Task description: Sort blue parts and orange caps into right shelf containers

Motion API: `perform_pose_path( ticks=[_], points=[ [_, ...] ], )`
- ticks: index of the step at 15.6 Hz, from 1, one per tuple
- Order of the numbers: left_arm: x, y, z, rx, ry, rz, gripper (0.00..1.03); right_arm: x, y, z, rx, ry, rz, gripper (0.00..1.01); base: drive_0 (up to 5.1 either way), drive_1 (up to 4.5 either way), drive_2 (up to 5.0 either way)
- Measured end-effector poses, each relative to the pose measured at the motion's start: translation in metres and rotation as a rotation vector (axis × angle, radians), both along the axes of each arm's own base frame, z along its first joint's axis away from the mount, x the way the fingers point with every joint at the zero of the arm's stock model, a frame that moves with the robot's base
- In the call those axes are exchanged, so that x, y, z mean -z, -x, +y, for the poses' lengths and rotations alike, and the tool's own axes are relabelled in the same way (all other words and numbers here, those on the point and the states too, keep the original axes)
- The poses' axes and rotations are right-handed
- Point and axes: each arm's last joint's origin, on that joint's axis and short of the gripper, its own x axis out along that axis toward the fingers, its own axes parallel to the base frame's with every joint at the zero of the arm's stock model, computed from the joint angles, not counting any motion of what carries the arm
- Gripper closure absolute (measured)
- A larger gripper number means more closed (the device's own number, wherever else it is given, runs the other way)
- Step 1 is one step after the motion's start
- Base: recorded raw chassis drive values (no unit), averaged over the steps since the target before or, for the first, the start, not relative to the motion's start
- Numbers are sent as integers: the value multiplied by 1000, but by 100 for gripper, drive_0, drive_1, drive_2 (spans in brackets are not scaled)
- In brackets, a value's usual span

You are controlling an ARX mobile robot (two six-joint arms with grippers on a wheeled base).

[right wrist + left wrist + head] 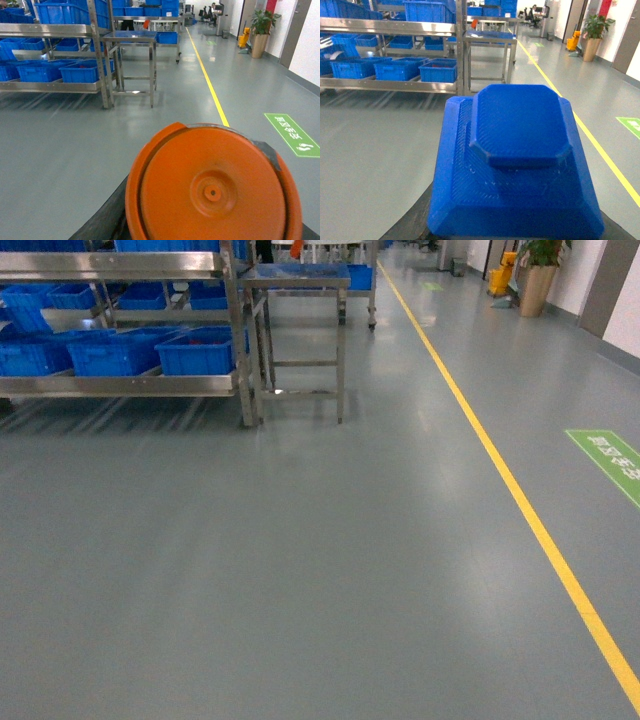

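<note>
Crates sit on the shelf rack, far left, well ahead. Left pincer carries the blue part; right pincer carries the orange cap. Fingers hidden, so jaw width cannot be told. Likely in transit toward the rack.

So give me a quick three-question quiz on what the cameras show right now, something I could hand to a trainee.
1. True or false: an orange cap fills the foreground of the right wrist view.
2. In the head view, where is the yellow floor line relative to the steel shelf? A) to its left B) to its right C) under it
3. Fill in: the crates on the shelf's lower level are all coloured ____.

Key: 1 true; 2 B; 3 blue.
</note>
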Motion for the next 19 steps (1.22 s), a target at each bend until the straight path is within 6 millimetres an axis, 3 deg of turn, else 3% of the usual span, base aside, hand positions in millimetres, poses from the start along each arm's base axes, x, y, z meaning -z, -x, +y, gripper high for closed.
perform_pose_path(
  ticks=[19],
  points=[
    [0,0,0,-2,0,1,61,0,0,0,-1,0,-2,55,-6,421,-434]
  ],
)
